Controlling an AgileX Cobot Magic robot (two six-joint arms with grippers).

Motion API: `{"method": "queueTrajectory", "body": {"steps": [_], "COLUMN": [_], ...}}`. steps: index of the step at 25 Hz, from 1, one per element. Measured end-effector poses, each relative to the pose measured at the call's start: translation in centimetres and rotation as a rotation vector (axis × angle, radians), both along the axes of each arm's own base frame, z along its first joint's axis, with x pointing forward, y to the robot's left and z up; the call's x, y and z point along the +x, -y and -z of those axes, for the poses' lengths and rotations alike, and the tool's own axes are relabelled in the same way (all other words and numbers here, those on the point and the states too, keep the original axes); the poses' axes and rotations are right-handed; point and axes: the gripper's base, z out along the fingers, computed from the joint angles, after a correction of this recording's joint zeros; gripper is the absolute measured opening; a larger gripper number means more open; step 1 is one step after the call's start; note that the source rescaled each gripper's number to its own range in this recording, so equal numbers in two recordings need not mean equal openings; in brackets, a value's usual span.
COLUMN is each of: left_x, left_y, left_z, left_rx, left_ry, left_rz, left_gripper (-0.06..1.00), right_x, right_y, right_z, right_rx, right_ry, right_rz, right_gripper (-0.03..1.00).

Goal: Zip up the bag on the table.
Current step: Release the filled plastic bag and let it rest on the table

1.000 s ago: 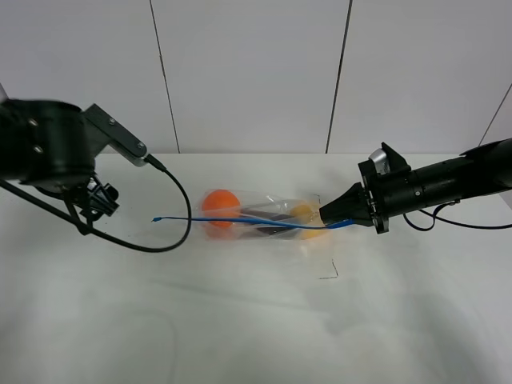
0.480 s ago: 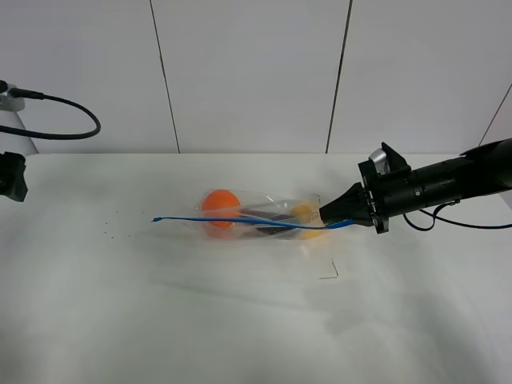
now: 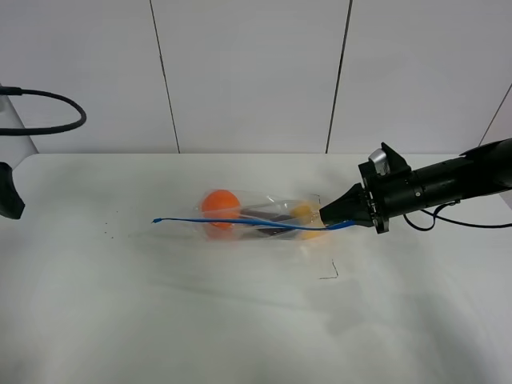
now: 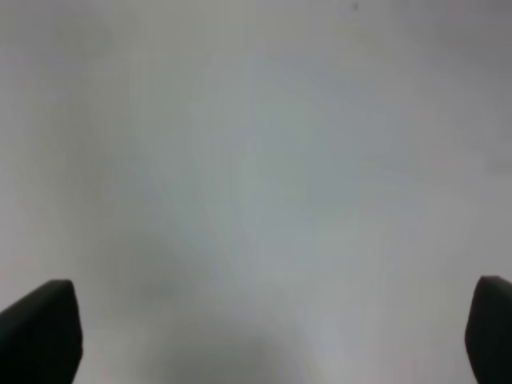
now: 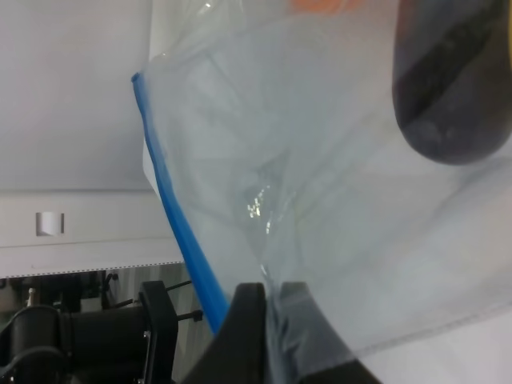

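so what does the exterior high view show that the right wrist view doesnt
Only the exterior high view shows the whole table, the orange toy in full, the bag's full length, and the left arm pulled back at the frame's left edge. Only the right wrist view shows, close up, the fingertips pinching the clear plastic by the blue zipper strip, and the dark purple toy up close. Both show the bag held at one end by the right gripper.

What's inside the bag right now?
Through the clear bag: an orange ball at the far end from the right pincer, a dark purple piece in the middle, something yellow nearest the pincer. Crinkled plastic hides their exact shapes, and anything beneath them.
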Motion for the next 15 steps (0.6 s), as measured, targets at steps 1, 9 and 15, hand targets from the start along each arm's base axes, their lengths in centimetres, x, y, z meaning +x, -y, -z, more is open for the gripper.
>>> {"method": "queueTrajectory", "body": {"steps": [1,9,15], "left_x": [-0.8,-9.4,-15.0], "left_y": [0.1,0.5,0.7], "left_z": [-0.1,-1.3,-0.3], "left_rx": [-0.001,0.008,0.018], "left_ry": [0.018,0.300,0.535], "left_rz": [0.000,0.007,0.012], "left_gripper": [1.00,1.00,1.00], "right_x": [0.0,0.0,0.0], "right_y": [0.0,0.0,0.0], "right_z": [0.0,0.0,0.0], "right_rx": [-0.001,-0.001,-0.002], "right_ry": [0.002,0.008,0.010], "right_rz": [-0.002,-0.005,-0.006], "right_gripper": [0.00,0.00,0.00]}}
